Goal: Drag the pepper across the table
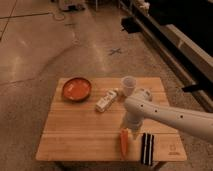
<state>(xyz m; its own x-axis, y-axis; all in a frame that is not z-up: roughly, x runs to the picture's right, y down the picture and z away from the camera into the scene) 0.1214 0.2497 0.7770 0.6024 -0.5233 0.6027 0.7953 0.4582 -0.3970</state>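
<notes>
The slim orange pepper lies lengthwise near the front edge of the light wooden table, right of centre. My gripper comes in on the white arm from the right and points down at the pepper's far end, touching or just above it. The arm does not hide the tip of the gripper.
An orange-red bowl stands at the back left. A white bottle lies on its side mid-table. A white cup stands at the back. A black striped object lies just right of the pepper. A small dark mark is at the front right corner.
</notes>
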